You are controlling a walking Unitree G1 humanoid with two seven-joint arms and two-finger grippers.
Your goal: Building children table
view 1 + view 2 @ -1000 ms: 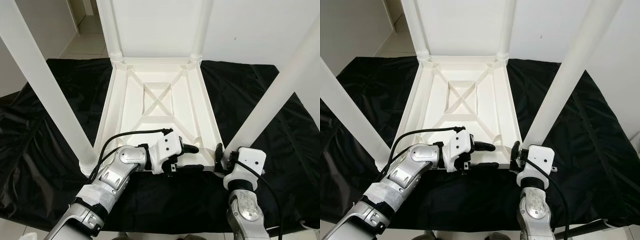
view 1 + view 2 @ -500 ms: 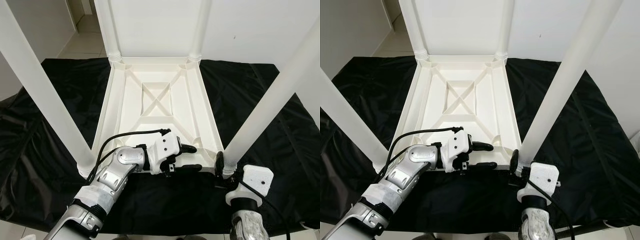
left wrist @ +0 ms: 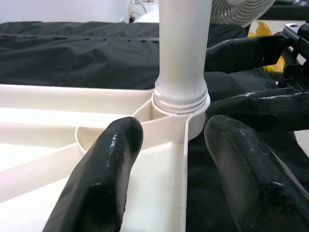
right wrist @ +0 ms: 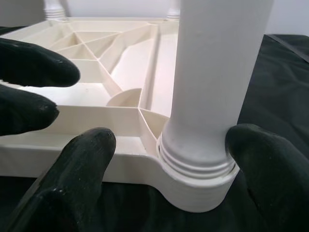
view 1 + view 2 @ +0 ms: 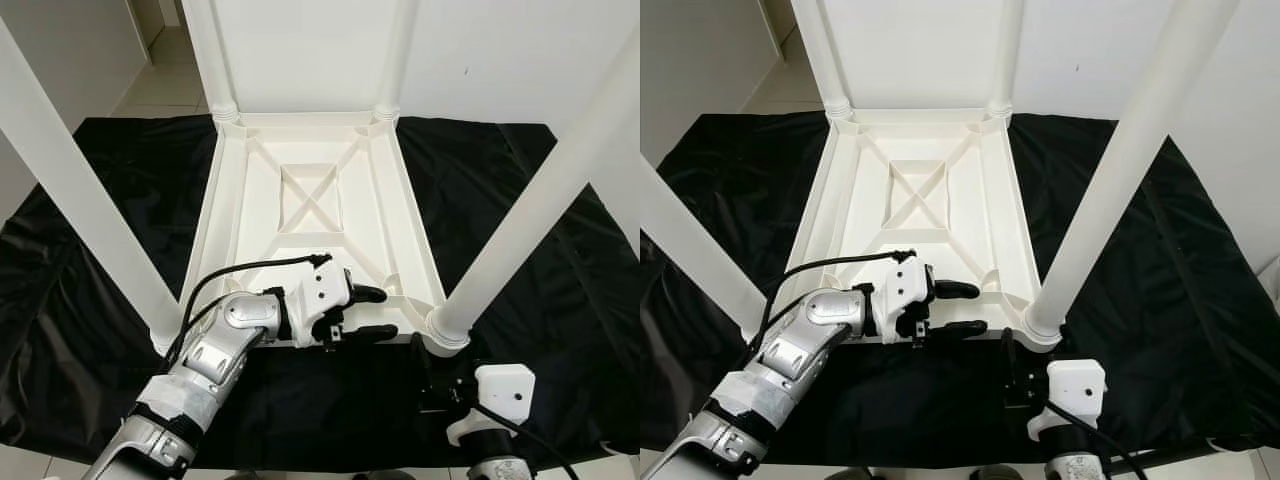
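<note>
White plastic children's table point(image 5: 320, 200), flipped upside down on a black crinkly cloth point(image 5: 100, 200), with all four round white legs sticking up. The left gripper point(image 5: 368, 312) straddles the near rim of the tabletop, fingers spread, one on the inner side and one on the outer side, not clearly squeezing it. The right gripper point(image 4: 169, 193) sits low on the cloth just in front of the near right white leg point(image 5: 530, 210); its fingers are apart on either side of the threaded collar, close to it but not obviously touching.

Risk as I see it: if that leg isn't screwed fully home, any sideways nudge from the right fingers could tilt or cross-thread it. The cloth looks slippery too, so the whole table could slide if the left side lets go.

No containers anywhere, just the ribbed underside of the tabletop, with nothing lying in it.
</note>
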